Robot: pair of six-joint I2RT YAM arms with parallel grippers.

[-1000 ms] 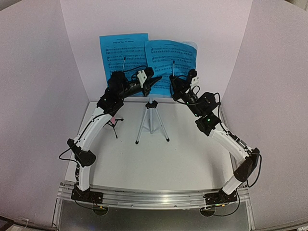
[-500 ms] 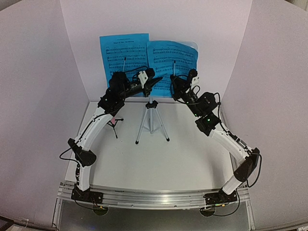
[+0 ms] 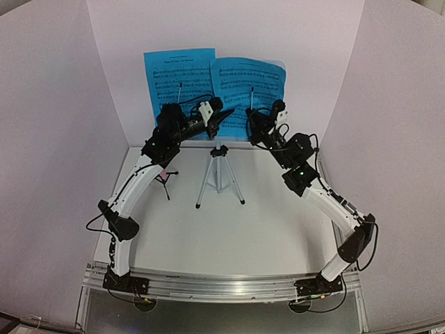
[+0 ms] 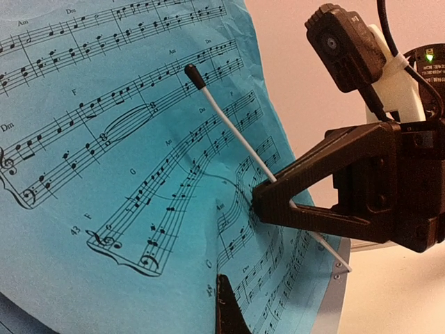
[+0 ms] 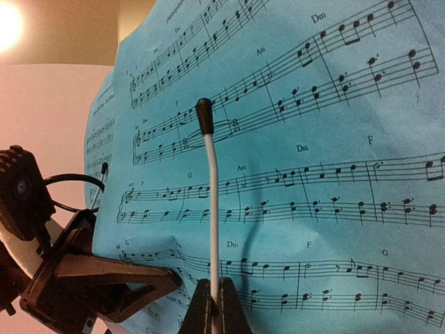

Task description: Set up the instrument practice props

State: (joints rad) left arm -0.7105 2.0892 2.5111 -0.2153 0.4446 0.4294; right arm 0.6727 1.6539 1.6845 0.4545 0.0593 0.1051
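Left arm: rises from its base at the near-left corner, arcs up and inward, and its wrist lies roughly level, pointing right towards the middle of the back wall.
Left gripper: jaws closed to a point in front of the right sheet, near its inner edge; whether anything is pinched between them cannot be told.
Right arm: mirrors it from the near-right corner, elbow raised, with its wrist turned left towards the sheets.
Right gripper: closed on the right rod, a thin white rod with a black tip, gripped partway along its length.
Right rod, lie: slants up across the right sheet; its lower end reaches the stand desk.
Left rod: a matching black-tipped rod, upright in front of the left sheet, above the left wrist and apart from its fingertips.
Sheets: both bright blue, printed with staves, upright side by side at the back, inner edges meeting.
Stand desk: only a pale grey edge with small holes shows, under the right sheet's lower corner.
Tripod: silver, legs spread, on the table below and between the two grippers.
Small black stand: with a pink piece, just beside the left forearm.
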